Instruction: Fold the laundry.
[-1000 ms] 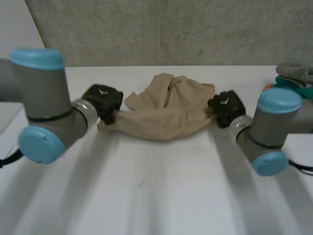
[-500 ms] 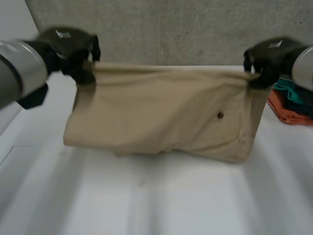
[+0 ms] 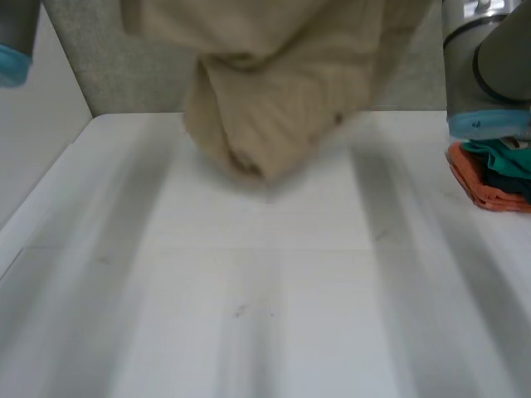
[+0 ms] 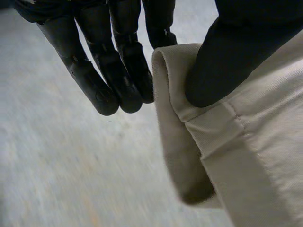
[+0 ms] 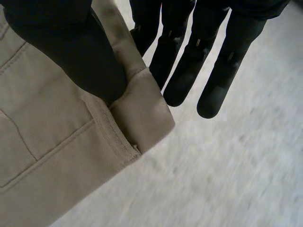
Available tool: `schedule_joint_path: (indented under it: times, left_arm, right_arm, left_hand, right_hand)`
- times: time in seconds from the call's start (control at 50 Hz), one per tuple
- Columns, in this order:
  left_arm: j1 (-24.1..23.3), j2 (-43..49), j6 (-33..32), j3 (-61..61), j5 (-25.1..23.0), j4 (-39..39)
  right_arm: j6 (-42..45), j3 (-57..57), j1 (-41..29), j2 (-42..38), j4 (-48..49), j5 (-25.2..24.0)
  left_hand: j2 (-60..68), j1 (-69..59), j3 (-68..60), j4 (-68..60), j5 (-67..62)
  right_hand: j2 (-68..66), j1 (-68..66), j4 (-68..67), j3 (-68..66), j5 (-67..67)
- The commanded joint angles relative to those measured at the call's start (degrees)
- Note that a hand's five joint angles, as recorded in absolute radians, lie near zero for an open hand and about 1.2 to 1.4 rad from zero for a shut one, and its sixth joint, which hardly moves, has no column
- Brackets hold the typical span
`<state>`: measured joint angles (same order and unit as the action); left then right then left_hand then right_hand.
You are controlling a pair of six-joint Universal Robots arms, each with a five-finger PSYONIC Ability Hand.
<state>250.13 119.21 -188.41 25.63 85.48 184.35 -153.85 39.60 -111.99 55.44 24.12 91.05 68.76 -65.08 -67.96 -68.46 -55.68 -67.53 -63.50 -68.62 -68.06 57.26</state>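
A beige garment (image 3: 265,91) hangs in the air above the far part of the white table (image 3: 265,315), its lower end bunched and dangling. My left hand (image 4: 118,61) pinches a hemmed corner of the beige garment (image 4: 227,142) between its thumb and fingers. My right hand (image 5: 189,61) pinches the opposite hemmed corner of the beige garment (image 5: 71,142) the same way, thumb pressed on the cloth. My right arm (image 3: 489,66) rises at the far right, and a blue cap of my left arm (image 3: 10,58) is at the far left.
A pile of folded clothes (image 3: 494,170), orange and teal, lies at the table's right edge. A grey wall (image 3: 124,75) stands behind the table. The table's left edge (image 3: 41,182) runs diagonally toward me.
Both hands have lifted the garment from the table high into the air, stretching it out between them. The cloth now hangs up close above the far table.
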Motion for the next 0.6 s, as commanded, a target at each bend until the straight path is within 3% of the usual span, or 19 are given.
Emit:
schedule_joint_path:
  times: [0.02, 0.16, 0.34, 0.48, 0.6]
  left_arm:
    - [1.1, -2.6, 0.7, 15.7, -2.0, 3.5]
    - [2.5, 0.1, -2.4, 32.8, 0.2, 4.5]
    - [0.7, 1.6, -8.0, 49.9, -1.2, 2.8]
    - [-0.3, -3.4, -12.0, 58.9, -2.4, -4.3]
    - [-0.9, -10.1, -14.5, 63.9, -4.1, -13.3]
  right_arm:
    - [-1.1, 3.2, -1.1, -0.4, -3.1, -5.4]
    - [-0.1, 13.4, -1.3, -3.5, -9.3, -5.7]
    - [5.5, 28.2, -1.7, -7.5, -16.6, -5.6]
    - [9.8, 33.8, -0.7, -6.8, -19.4, -5.4]
    - [11.4, 36.5, 0.5, -1.4, -28.1, -5.8]
  left_hand:
    - [11.2, -14.9, -12.0, -11.5, -14.3]
    - [11.2, -14.9, -12.0, -11.5, -14.3]
    - [11.2, -14.9, -12.0, -11.5, -14.3]
    - [11.2, -14.9, -12.0, -11.5, -14.3]
    - [11.2, -14.9, -12.0, -11.5, -14.3]
  right_hand:
    - [-12.5, -16.5, -11.4, -11.9, 12.7]
    - [-12.5, -16.5, -11.4, -11.9, 12.7]
    - [-12.5, -16.5, -11.4, -11.9, 12.7]
    - [-12.5, -16.5, -11.4, -11.9, 12.7]
    - [-12.5, -16.5, -11.4, -11.9, 12.7]
